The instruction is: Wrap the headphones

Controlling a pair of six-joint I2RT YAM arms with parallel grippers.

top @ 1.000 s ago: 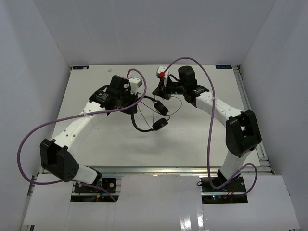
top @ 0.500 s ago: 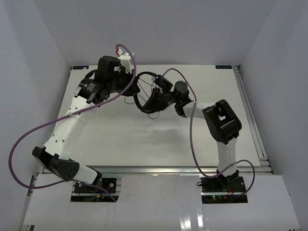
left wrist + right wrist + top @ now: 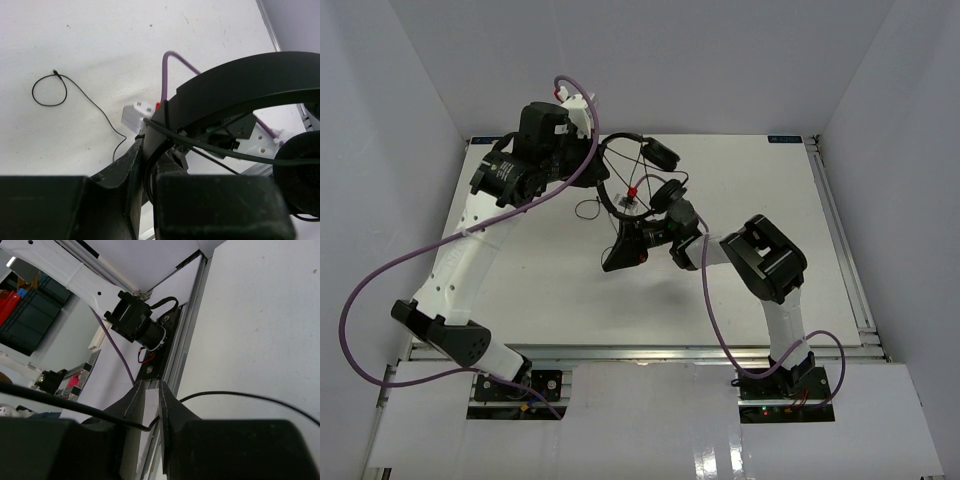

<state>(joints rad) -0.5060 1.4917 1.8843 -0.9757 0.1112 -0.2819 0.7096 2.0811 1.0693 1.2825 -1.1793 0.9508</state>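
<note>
The black headphones (image 3: 612,196) hang in the air over the back middle of the table, with earcups at the upper right (image 3: 661,155) and lower down (image 3: 670,191). My left gripper (image 3: 598,158) is shut on the headband (image 3: 240,85), pinching it at the jaws (image 3: 148,159); one earcup (image 3: 300,165) shows at the right. The thin cord's free end forms a small loop (image 3: 49,90) on the table. My right gripper (image 3: 612,264) is lower and nearer, pointing left, starting to open on the cord (image 3: 235,396), which runs between its fingertips (image 3: 151,407).
Purple robot cables (image 3: 380,275) arc beside both arms. A metal rail (image 3: 837,225) runs along the table's right edge. White walls enclose the table on three sides. The left arm's base (image 3: 136,324) is in the right wrist view.
The left arm lifted the headphones toward the back. The right arm moved its gripper forward and left with the cord.
</note>
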